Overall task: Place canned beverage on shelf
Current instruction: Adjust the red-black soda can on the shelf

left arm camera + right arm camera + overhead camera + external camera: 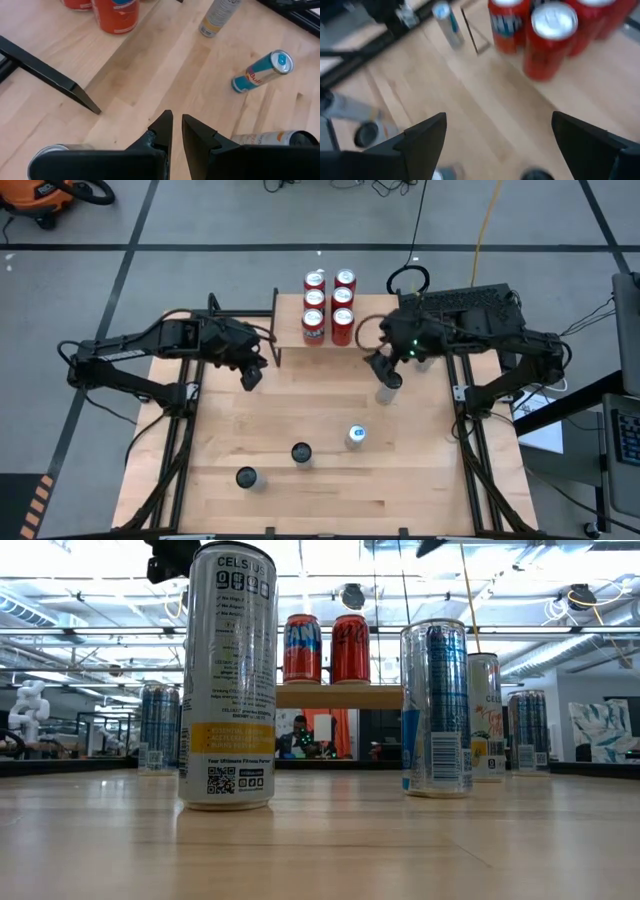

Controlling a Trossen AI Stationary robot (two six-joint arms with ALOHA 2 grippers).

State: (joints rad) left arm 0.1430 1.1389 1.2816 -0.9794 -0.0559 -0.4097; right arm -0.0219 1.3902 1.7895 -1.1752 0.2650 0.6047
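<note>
Right gripper hangs wide open and empty by the shelf; left gripper is pinched closed, holding nothing.

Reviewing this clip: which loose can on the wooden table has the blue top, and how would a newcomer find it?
From above, start at the light wooden table and look below the small wooden shelf holding six red cans. Three slim cans form a diagonal row there; the blue-and-silver can is the one nearest the right arm. Its top is pale blue, while its two neighbours' tops look dark.
</note>
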